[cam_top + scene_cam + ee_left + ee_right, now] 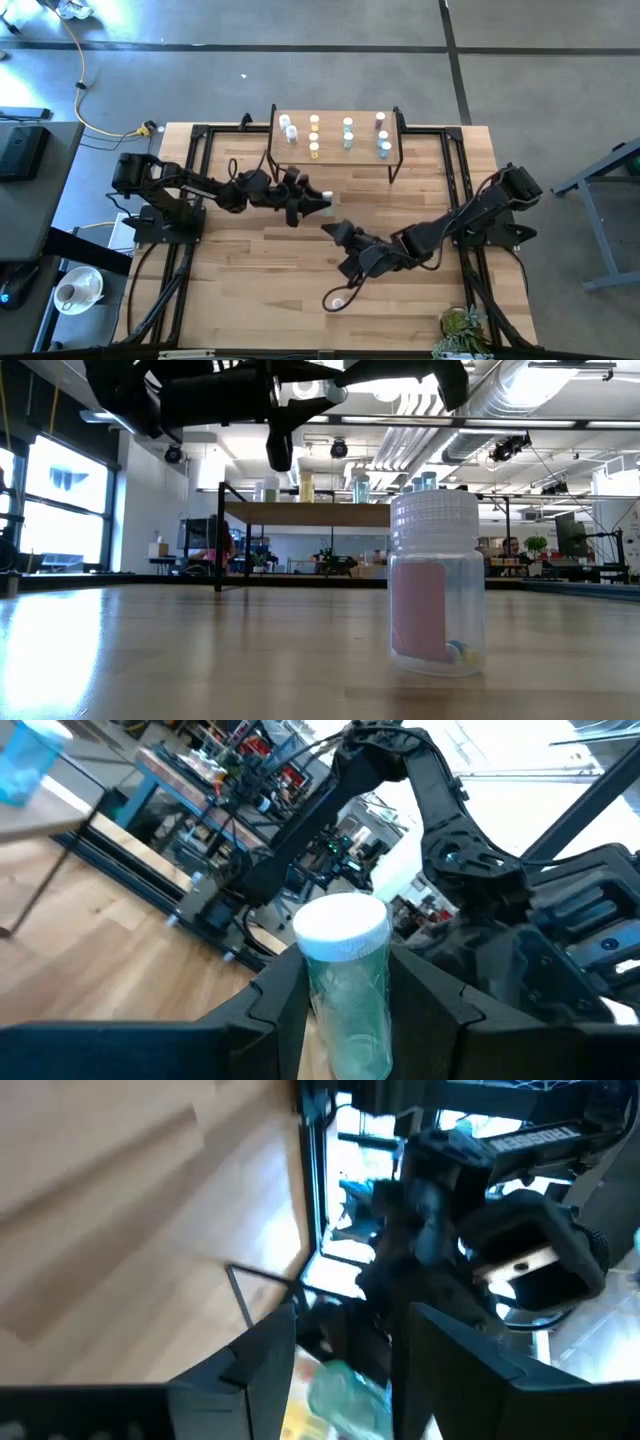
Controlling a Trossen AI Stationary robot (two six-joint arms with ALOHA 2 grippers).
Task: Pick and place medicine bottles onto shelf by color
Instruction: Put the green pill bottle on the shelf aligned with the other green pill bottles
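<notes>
My left gripper (320, 204) is shut on a small green bottle with a white cap (345, 975), held high above the middle of the table. My right gripper (328, 231) stands just on the near side of it, open (345, 1335). The green bottle (345, 1388) shows blurred low between its spread fingers. A pink bottle (435, 585) stands upright on its base on the table near the front edge (338, 300). The shelf (335, 158) stands at the far edge on thin black legs and bears several bottles in rows. My left gripper pinches the green bottle's clear body (350, 1020) between its two fingers, below the white cap (342, 925). The fingers come about level from the table's left. The cap end reaches up above the fingers. The bottle is lifted clear of the table.
Black frame rails (200, 180) run along the table's left and right sides. A small potted plant (462, 328) sits at the near right corner. Bare wood lies between the shelf and the pink bottle.
</notes>
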